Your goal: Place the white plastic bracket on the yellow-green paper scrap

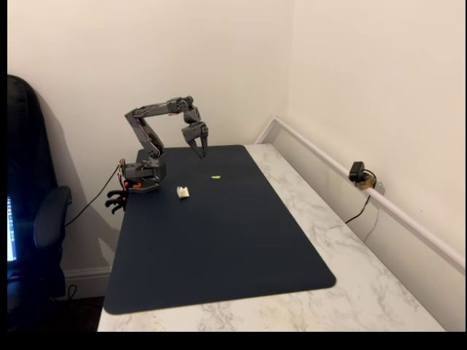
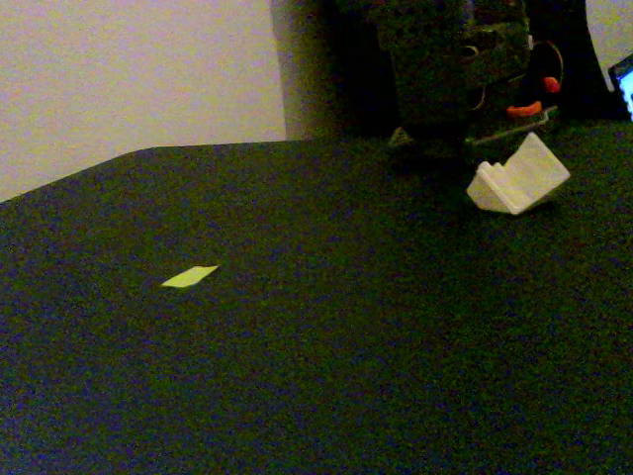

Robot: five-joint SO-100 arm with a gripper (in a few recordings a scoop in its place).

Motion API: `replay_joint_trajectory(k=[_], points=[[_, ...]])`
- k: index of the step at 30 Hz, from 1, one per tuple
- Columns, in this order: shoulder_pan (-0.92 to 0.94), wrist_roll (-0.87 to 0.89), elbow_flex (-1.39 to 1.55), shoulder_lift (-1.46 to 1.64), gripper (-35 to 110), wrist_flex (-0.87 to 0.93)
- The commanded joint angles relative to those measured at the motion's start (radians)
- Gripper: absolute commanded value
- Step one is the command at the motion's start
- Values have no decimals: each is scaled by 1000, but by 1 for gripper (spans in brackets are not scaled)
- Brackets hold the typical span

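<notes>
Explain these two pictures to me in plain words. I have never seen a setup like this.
The grey machine is a small robot arm bolted at the left edge, toward the far end, of a dark blue mat on a marble-look table. Its gripper hangs in the air with its two fingers pointing down, holding nothing; whether they are open is hard to tell. One camera looks down from high up at the table's near end. The other sits low, almost at mat level, facing the arm's base. Two things lie on the mat: the white plastic bracket, near the base, and the yellow-green paper scrap, apart from it. The bracket is meant to go onto the scrap.
</notes>
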Motion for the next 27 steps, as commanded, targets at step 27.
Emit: replay_joint_trajectory(k=[27], points=[[-195,314,-41,-298,26,-48]])
